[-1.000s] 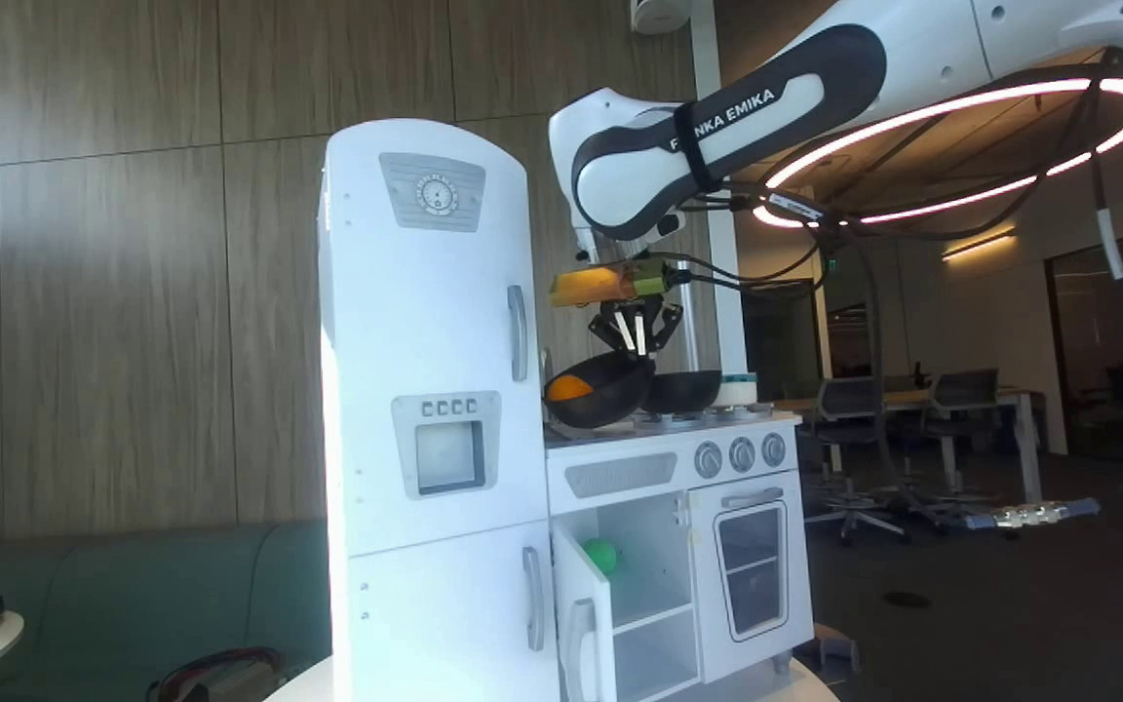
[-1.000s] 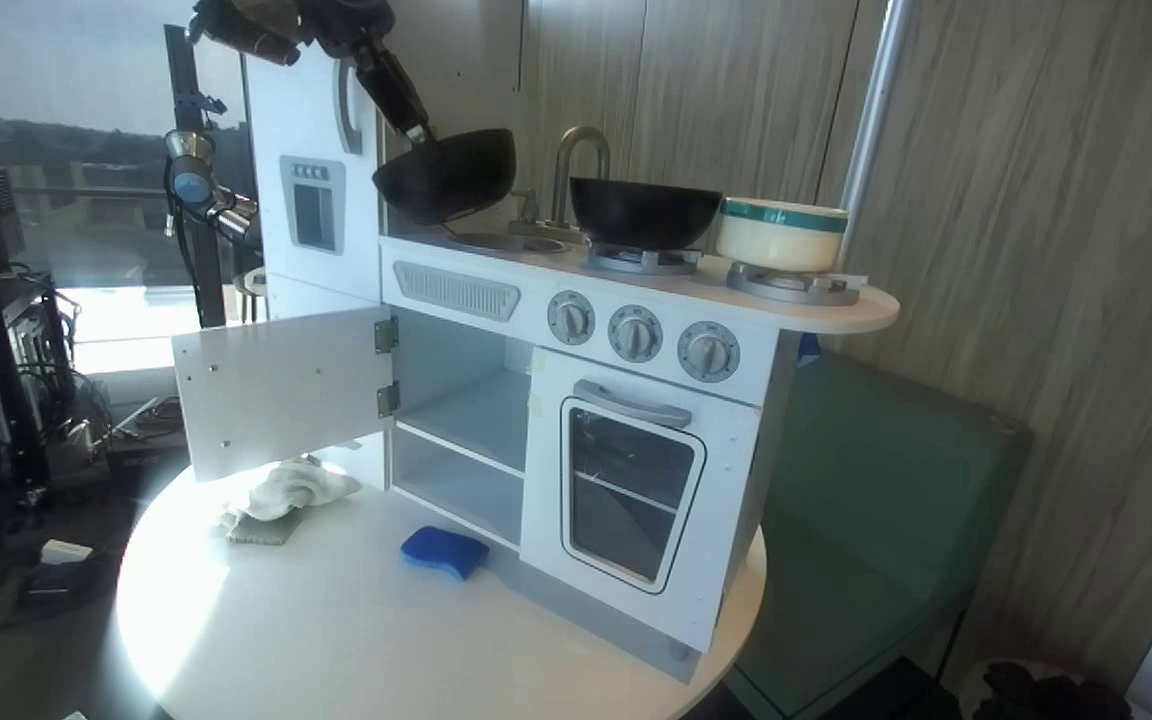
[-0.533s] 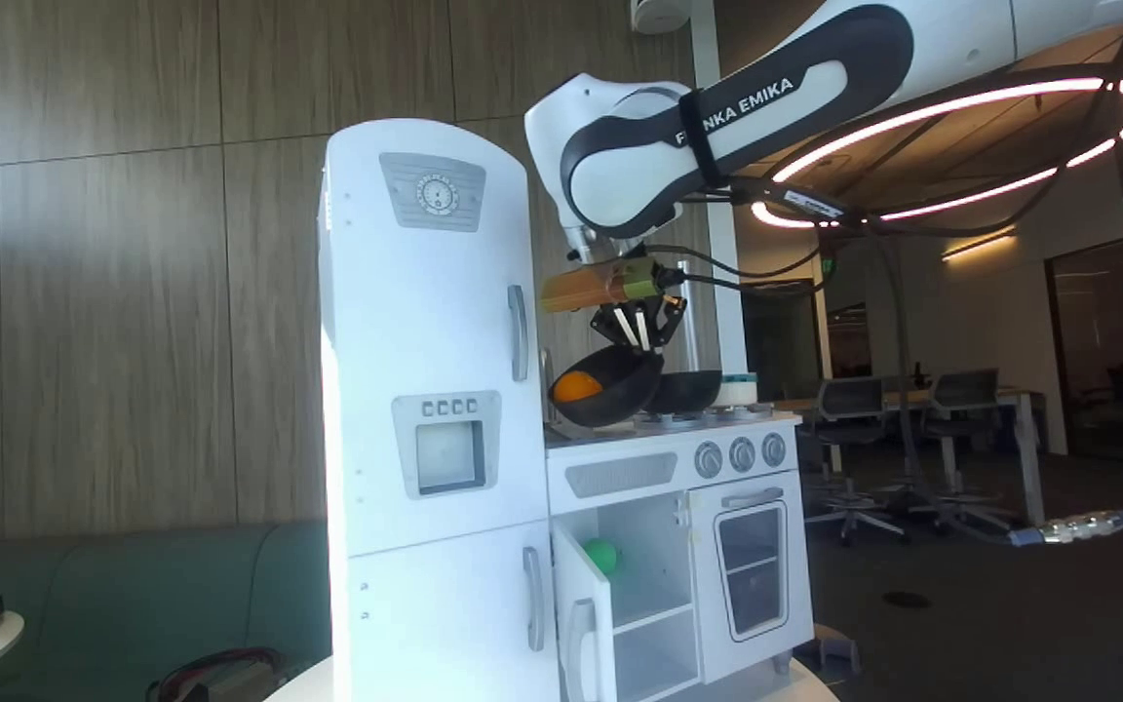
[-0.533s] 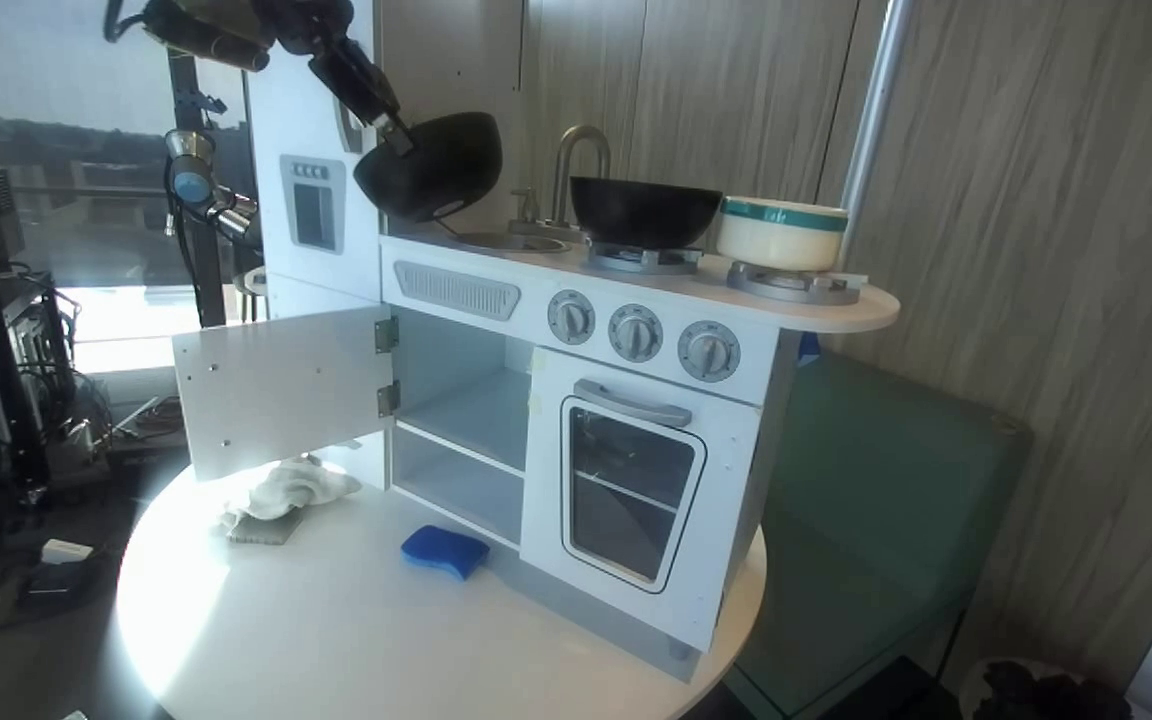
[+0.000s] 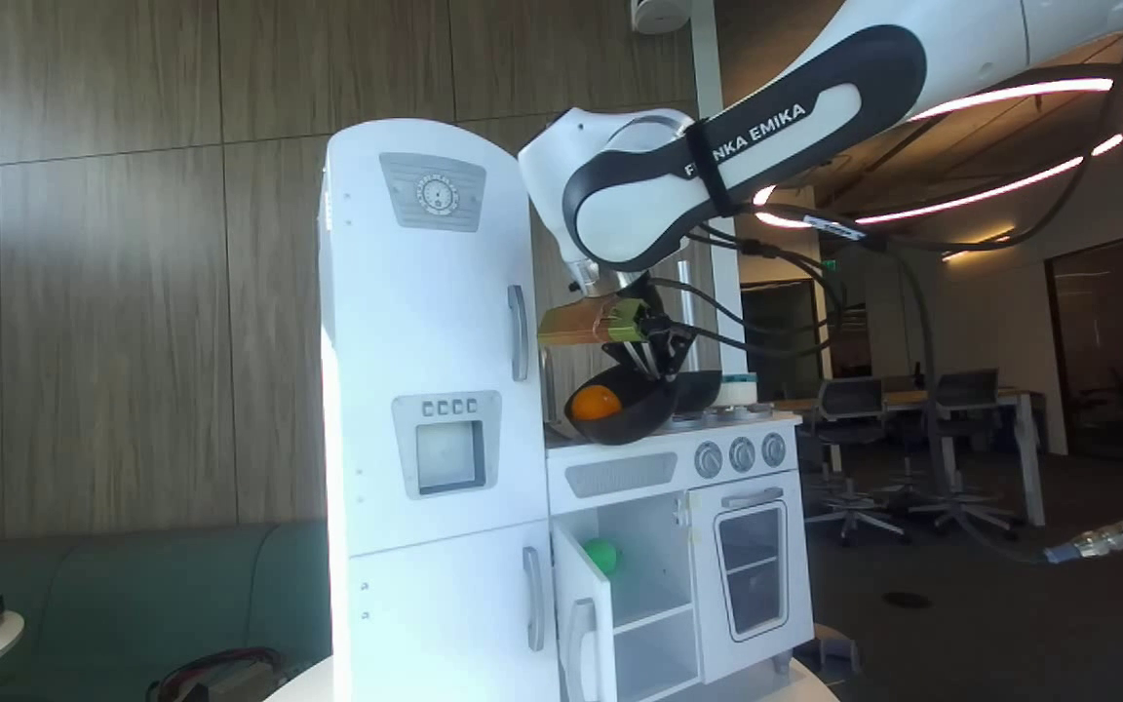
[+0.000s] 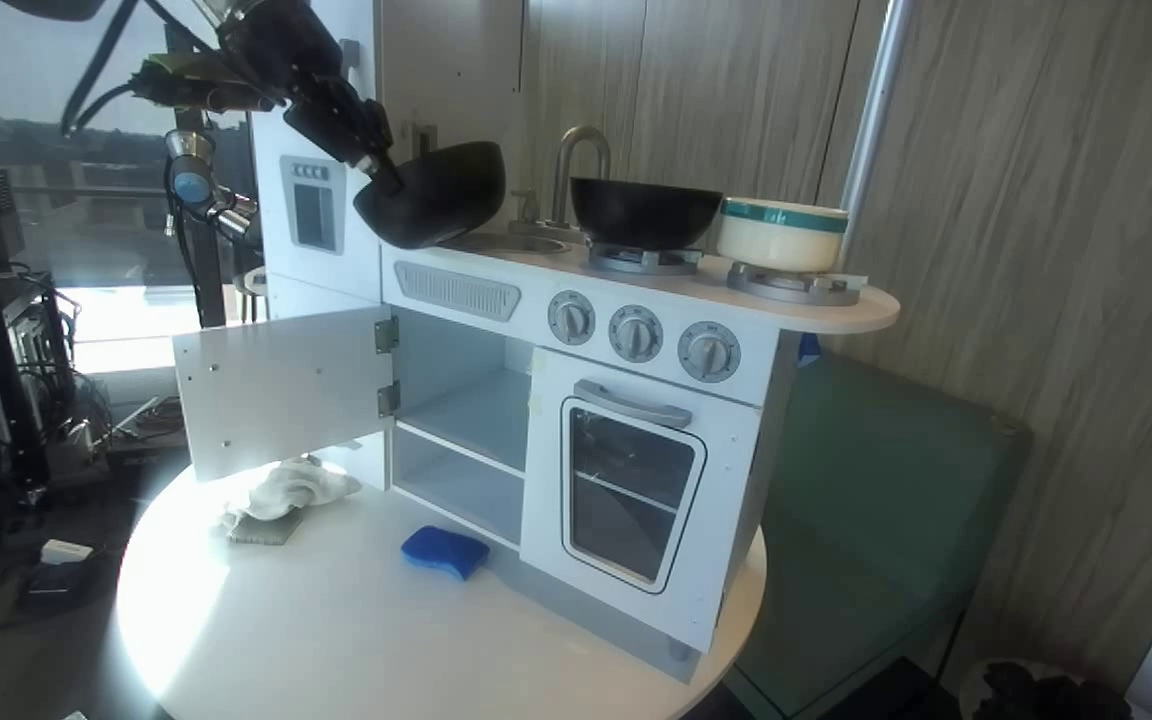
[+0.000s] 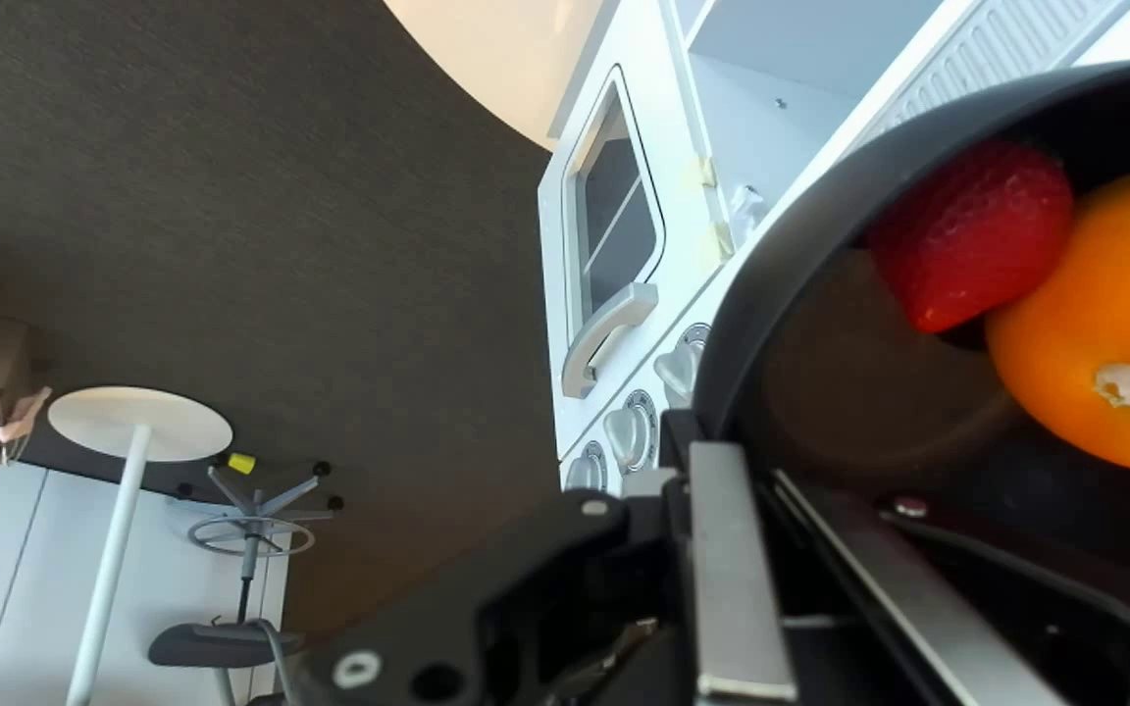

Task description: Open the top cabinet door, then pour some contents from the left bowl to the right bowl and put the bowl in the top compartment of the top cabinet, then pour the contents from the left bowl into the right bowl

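Gripping a dark bowl (image 6: 431, 200) by its rim, my hand (image 5: 661, 375) has its jaws close together with only the thin wall between them, and I see an orange (image 7: 1104, 314) and a strawberry (image 7: 972, 230) together inside while the bowl hangs tilted near the sink (image 6: 516, 243). Further along, a second dark bowl (image 6: 646, 213) sits upright on a burner (image 6: 644, 262), beside a cream pot (image 6: 781, 240). On my bowl's other side the top cabinet door (image 5: 433, 336) is closed, while lower down a small white door (image 6: 286, 390) stands swung out below the counter (image 6: 356, 640).
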You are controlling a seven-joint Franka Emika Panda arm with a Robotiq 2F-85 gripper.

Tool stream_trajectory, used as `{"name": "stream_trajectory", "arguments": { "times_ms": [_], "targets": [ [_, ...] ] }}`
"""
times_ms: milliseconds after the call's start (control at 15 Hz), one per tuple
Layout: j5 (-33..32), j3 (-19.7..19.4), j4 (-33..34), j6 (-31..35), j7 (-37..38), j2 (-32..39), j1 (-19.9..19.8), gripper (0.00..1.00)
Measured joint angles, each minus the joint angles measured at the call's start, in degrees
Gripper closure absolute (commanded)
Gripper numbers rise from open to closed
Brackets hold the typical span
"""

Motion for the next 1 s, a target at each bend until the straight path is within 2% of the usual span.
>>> {"name": "stream_trajectory", "arguments": {
  "times_ms": [333,600,733,1000],
  "targets": [
    [-0.8,0.2,-1.4,0.1,7.4,-0.5,0.5,0.98],
    [-0.8,0.2,-2.2,0.1,9.8,-0.8,1.0,0.98],
    [-1.0,-1.1,0.6,-2.1,6.1,-1.0,0.9,0.98],
    [-0.9,-5.1,11.8,-10.5,-8.6,-0.9,0.3,0.98]
  ]
}}
